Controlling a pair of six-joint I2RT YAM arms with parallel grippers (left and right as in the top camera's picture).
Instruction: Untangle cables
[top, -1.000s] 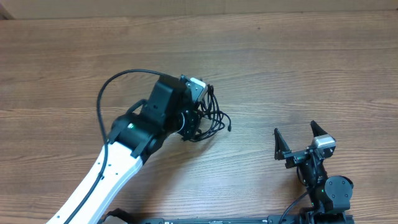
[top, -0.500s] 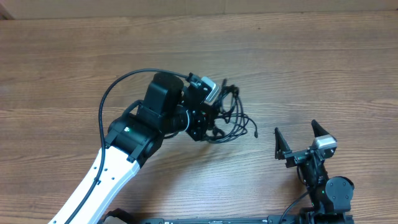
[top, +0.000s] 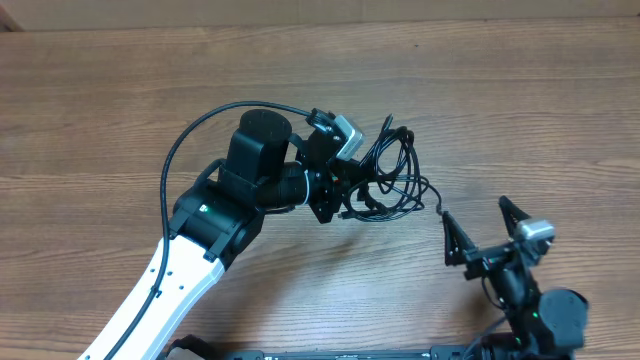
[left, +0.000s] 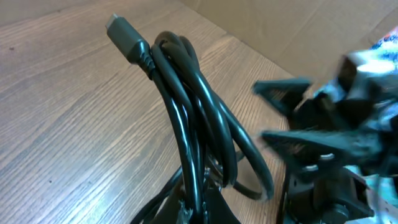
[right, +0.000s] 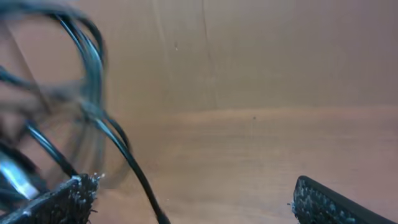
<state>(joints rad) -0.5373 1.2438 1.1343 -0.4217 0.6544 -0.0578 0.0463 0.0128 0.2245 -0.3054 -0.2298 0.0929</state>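
Note:
A tangled bundle of thin black cables (top: 390, 178) hangs in my left gripper (top: 350, 195), lifted over the middle of the wooden table. In the left wrist view the cables (left: 193, 124) rise from my shut jaws (left: 202, 208), with a grey plug (left: 124, 37) at the top. My right gripper (top: 482, 232) is open and empty at the front right, just right of the bundle. In the right wrist view blurred cable loops (right: 93, 93) hang at the left, one strand dropping between my open fingers (right: 193, 199).
The wooden table (top: 520, 110) carries both arms. A cardboard wall (top: 300, 10) runs along the far edge. The thick black cable of the left arm (top: 190, 140) arcs over the table's left half.
My left gripper has carried the cable bundle up and to the right, toward the right gripper. The bundle has spread out. The right arm has shifted slightly right and up.

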